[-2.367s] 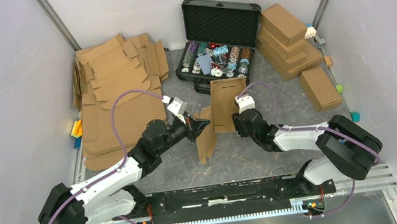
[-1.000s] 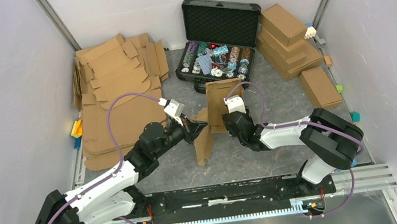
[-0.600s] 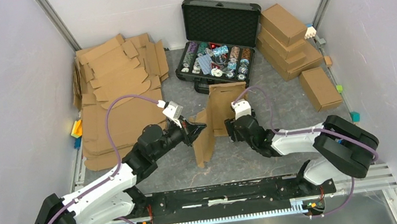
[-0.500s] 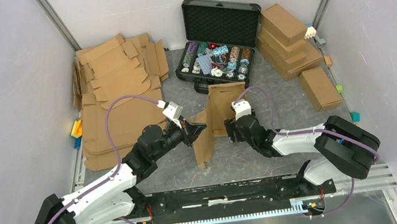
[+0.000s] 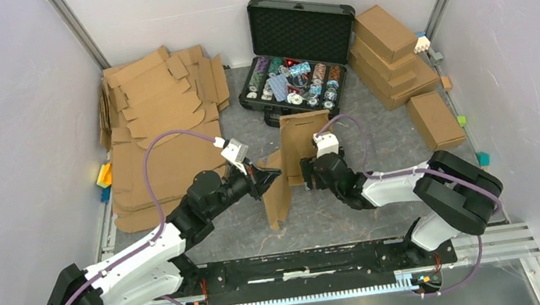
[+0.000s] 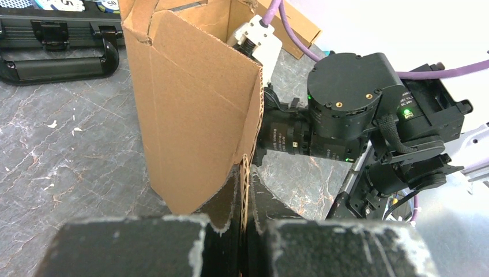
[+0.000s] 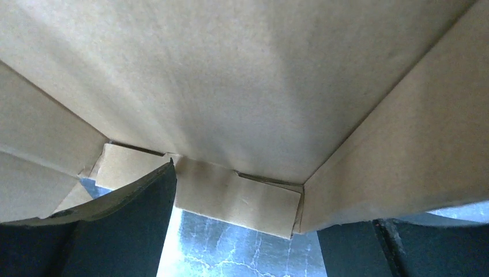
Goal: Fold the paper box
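Observation:
The paper box (image 5: 299,145) is a half-folded brown cardboard blank standing on edge in the middle of the table. My left gripper (image 5: 268,175) is shut on the edge of its left flap; in the left wrist view the corrugated edge (image 6: 244,183) is pinched between both fingers, and the upright panel (image 6: 193,109) rises just beyond. My right gripper (image 5: 309,171) is pressed close against the box's right side. In the right wrist view cardboard (image 7: 242,86) fills the frame. That gripper (image 7: 271,213) is open, with its fingers wide apart either side of a small tab (image 7: 236,199).
An open black case of poker chips (image 5: 296,78) lies behind the box. A pile of flat cardboard blanks (image 5: 157,128) covers the back left. Finished brown boxes (image 5: 391,50) are stacked at the back right, with another (image 5: 435,121) beside them. Small coloured blocks (image 5: 104,177) lie by the left wall.
My right gripper has opened wider and shifted left, closer against the box. My left gripper has kept its hold on the flap almost without moving.

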{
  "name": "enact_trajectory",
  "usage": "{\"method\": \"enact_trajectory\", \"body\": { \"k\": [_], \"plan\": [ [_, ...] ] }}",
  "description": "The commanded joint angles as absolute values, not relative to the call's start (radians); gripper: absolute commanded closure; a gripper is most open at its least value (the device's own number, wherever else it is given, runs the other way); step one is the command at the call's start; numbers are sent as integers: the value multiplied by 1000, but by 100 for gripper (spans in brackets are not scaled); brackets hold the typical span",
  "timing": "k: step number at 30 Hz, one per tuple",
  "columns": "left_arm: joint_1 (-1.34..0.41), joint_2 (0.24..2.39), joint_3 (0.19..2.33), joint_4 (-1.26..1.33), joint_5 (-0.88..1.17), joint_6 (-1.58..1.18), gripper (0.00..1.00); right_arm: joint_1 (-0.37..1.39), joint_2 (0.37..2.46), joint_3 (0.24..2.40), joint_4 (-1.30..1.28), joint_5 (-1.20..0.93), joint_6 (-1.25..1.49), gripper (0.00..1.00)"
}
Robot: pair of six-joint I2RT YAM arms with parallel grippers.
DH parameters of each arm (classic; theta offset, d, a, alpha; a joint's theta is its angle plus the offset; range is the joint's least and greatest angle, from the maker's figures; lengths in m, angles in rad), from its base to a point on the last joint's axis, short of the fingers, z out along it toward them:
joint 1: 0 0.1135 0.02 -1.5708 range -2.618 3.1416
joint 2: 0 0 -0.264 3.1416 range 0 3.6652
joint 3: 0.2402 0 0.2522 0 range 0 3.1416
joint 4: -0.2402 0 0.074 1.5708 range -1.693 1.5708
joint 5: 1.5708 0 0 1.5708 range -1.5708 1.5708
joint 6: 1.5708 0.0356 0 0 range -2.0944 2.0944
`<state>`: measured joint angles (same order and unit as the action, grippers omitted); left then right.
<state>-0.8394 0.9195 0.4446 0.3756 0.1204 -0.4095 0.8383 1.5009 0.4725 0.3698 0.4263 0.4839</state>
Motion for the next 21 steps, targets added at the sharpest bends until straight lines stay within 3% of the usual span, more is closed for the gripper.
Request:
{"method": "enact_trajectory", "body": {
  "k": [1,10,21],
  "plan": [
    [-856,929,416,360,188,-493,95,850,1543,512,371,409,567,11],
    [-857,924,412,363,189,-491,95,904,1589,542,222,556,501,10],
    [-857,922,421,341,175,-479,94,915,1534,516,228,549,475,10]
  ]
}}
